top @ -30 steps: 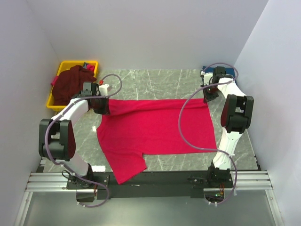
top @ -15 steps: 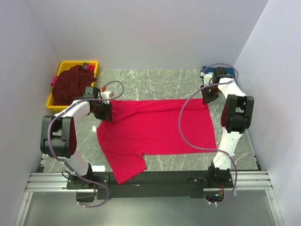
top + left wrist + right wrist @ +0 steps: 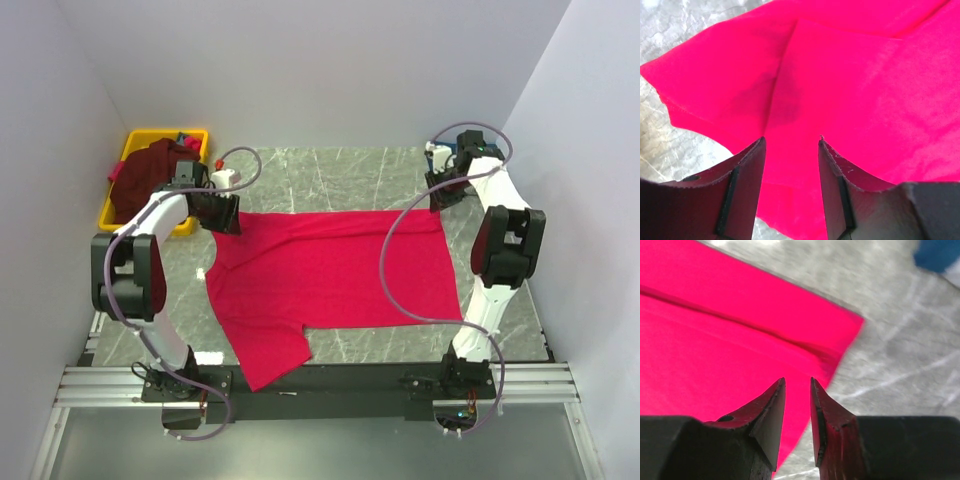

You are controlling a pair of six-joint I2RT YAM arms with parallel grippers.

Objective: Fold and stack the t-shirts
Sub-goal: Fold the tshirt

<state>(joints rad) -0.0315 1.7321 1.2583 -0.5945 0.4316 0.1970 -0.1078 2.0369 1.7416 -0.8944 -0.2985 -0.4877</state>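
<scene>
Now the left gripper (image 3: 791, 142), jaws moderately apart and empty, hangs over the far-left sleeve of the plain crimson-red soft-cloth t-shirt (image 3: 330, 275). The right gripper (image 3: 797, 382), jaws only narrowly parted and also empty, hangs just above its far-right hem corner. The shirt lies spread across the middle of the grey marbled bench (image 3: 330, 170), so folding is judged barely begun, and the next move calls for fresh pinches on a long edge. Against half a second ago, both grippers have drawn back toward the far edge, while the cloth lies much as it did.
</scene>
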